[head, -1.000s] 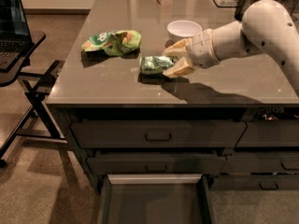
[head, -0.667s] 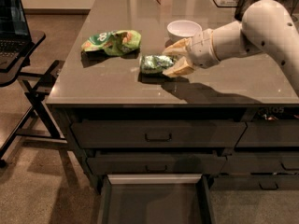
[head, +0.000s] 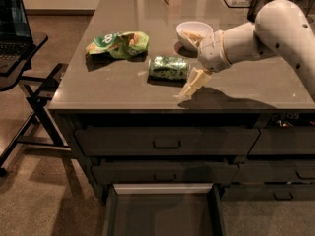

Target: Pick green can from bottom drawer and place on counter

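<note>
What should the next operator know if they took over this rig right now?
Gripper: over the counter, just right of the green can, not around it.
Green can: lying on its side on the counter, between the chip bag and the white bowl.
Bottom drawer: pulled open, nothing visible on the part of its floor that shows.
Done: can is out of the drawer and on the counter.
Left: probably only pulling the arm back clear of the can.

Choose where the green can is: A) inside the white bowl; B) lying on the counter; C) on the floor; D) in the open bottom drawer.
B: the green can lies on its side on the counter, with the gripper beside it.
</note>
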Motion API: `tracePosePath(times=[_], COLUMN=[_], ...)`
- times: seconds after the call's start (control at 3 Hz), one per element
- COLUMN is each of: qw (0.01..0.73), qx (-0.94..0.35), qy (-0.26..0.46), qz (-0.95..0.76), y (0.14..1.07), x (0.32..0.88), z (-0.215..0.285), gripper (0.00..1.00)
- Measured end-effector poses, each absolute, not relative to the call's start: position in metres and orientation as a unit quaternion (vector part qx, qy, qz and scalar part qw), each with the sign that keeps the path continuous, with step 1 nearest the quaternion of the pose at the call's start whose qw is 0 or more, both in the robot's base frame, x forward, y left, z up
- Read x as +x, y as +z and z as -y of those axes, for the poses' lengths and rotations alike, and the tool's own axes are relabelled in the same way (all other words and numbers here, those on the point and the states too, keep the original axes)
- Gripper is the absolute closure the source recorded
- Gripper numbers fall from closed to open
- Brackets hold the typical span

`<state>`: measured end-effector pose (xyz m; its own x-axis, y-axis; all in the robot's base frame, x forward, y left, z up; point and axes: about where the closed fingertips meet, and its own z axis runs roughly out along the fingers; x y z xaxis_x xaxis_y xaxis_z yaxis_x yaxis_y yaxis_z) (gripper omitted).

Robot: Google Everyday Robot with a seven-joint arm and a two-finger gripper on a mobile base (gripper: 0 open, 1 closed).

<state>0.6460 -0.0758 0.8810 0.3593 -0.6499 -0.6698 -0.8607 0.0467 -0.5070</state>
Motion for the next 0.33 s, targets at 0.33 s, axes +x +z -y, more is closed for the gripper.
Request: tracePosePath(times=[0.33], qw=[0.465], qx=[-0.681], qy=[0.113], qz=[-0.555], y=[0.8810], x=[0.6460], z=[0.0757], gripper=[0.00])
